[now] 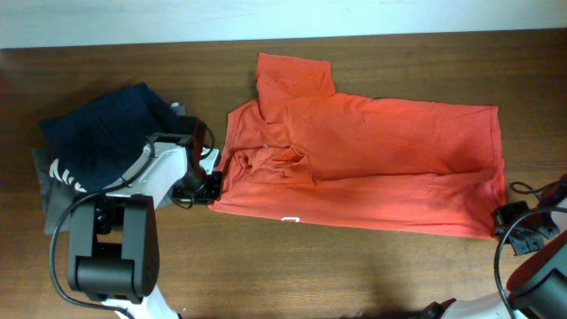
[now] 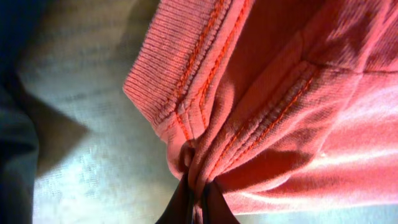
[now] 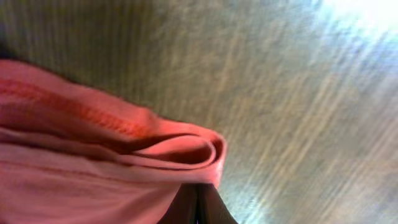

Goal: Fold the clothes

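Observation:
The orange-red T-shirt lies spread lengthwise across the table, neck end at the left, hem at the right, one sleeve sticking up at the back. My left gripper is shut on the shirt's collar end at its left edge; in the left wrist view the ribbed collar bunches into the closed fingers. My right gripper is shut on the hem corner at the front right; in the right wrist view the folded hem runs into the closed fingers.
A navy blue garment with white lettering lies on a grey folded garment at the left, just behind my left arm. The wooden table runs along the front; its far edge is at the top.

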You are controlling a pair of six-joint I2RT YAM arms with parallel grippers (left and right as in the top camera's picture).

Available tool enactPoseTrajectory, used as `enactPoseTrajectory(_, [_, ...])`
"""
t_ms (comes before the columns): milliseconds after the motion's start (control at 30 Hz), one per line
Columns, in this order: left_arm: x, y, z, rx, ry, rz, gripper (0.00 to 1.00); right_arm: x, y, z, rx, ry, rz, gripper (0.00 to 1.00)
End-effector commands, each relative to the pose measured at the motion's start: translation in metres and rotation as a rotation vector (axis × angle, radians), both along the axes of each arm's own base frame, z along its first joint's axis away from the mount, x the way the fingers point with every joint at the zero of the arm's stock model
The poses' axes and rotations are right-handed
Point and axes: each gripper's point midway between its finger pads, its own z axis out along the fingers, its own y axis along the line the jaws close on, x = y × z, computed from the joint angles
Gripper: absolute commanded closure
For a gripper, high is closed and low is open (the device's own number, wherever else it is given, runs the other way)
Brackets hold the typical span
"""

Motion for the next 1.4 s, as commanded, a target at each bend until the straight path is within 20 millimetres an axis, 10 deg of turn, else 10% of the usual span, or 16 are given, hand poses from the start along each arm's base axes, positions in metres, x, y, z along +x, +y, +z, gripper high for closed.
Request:
enactPoseTrajectory(0, [-0.007,0.007,0.003,0.025,0.051,0.01,0.98,-0.03,-0.008,-0.006,-0.047,0.125,-0.017,0.96])
enactPoseTrajectory(200, [-0.02,0.008,0.015,0.034,0.108,0.033,0.86,-0.03,-0.01,0.027,-0.082,0.097,-0.02,0.96])
enactPoseTrajectory(433, [-0.006,0.002,0.055,-0.005,0.034,0.036,0.48,0.011,-0.014,0.099,-0.17,-0.172,0.086,0.92])
enactPoseTrajectory(567, [0.013,-0.01,0.088,-0.072,-0.066,0.034,0.51,0.055,0.014,0.141,-0.151,-0.454,0.282,0.89])
enactPoseTrajectory(633, [0.027,-0.025,0.1,-0.145,-0.135,0.0,0.72,0.072,0.035,0.154,-0.117,-0.557,0.377,0.89])
enactPoseTrajectory(733, [0.041,-0.043,0.101,-0.174,-0.21,-0.099,0.96,0.091,0.068,0.159,-0.067,-0.62,0.522,0.87])
enactPoseTrajectory(933, [0.051,-0.07,0.083,-0.072,-0.274,-0.389,1.0,0.112,0.127,0.15,-0.041,-0.588,0.792,0.8])
enactPoseTrajectory(1167, [0.048,-0.079,0.05,0.004,-0.221,-0.552,0.99,0.113,0.117,0.143,-0.13,-0.491,0.769,0.75])
enactPoseTrajectory(1367, [0.049,-0.086,0.039,0.004,-0.214,-0.61,0.63,0.115,0.114,0.144,-0.142,-0.496,0.758,0.69])
